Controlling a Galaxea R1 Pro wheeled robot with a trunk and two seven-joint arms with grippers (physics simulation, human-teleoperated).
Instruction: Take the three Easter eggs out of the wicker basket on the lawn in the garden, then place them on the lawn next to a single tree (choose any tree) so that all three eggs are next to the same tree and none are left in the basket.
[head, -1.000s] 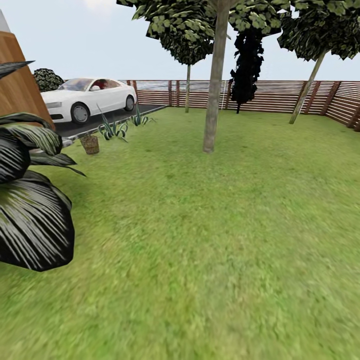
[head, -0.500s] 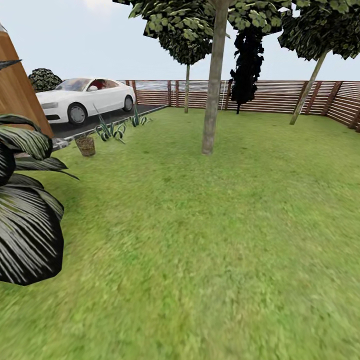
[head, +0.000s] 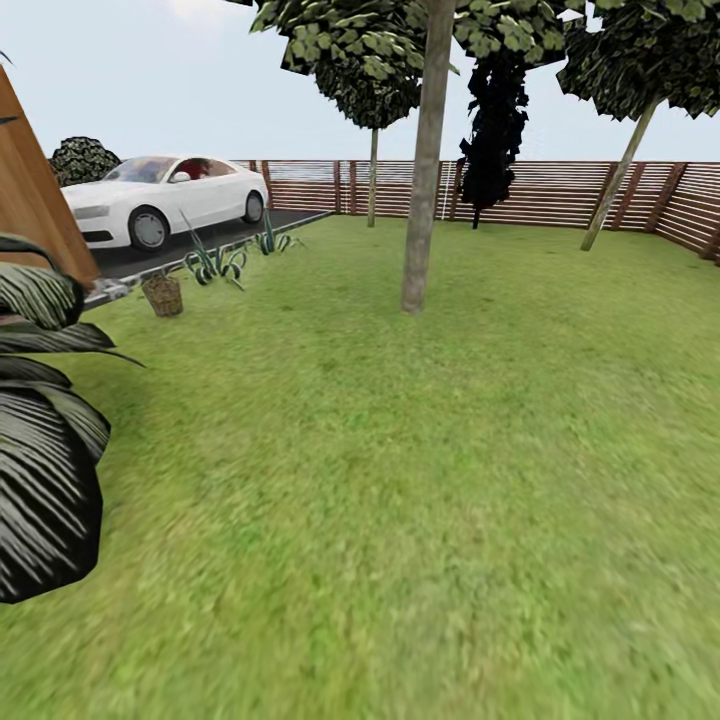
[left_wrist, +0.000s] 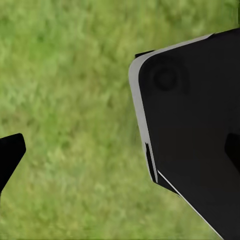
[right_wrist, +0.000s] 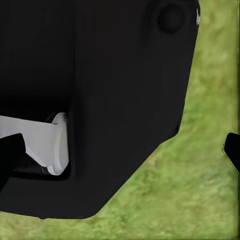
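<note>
Foliage: dark striped leaves (head: 40, 450) crowd the head view's left edge, beside a wooden wall (head: 30, 190).
Car: white car (head: 160, 200) parked on the paved strip beyond the grass.
Basket: the wicker basket (head: 162, 295) stands far off, ahead and to the left, at the lawn (head: 400, 480) edge; eggs too small to tell.
Tree: the tree (head: 420, 170), thick pale trunk, rises ahead, right of the basket and well apart from it.
Grippers: cannot tell how either stands; both wrist views look down past dark robot body onto grass.
Nearer arm: by judgement the left, since the basket lies leftward.
</note>
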